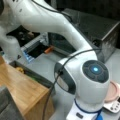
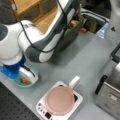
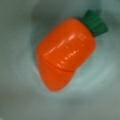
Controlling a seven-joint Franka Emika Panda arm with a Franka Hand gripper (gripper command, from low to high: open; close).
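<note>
Though its opening cannot be told, gripper (image 2: 27,78) over carrot (image 3: 65,52) in bowl (image 2: 35,72).

The carrot (image 3: 66,51) is seen lying in the bowl (image 3: 17,100) in the wrist view. In a front view the bowl (image 2: 18,82) is set on the surface (image 2: 87,57) at the left, beneath the tool (image 2: 28,75). The pan (image 2: 60,100) is placed to its right, on the hot plate (image 2: 75,106).
</note>
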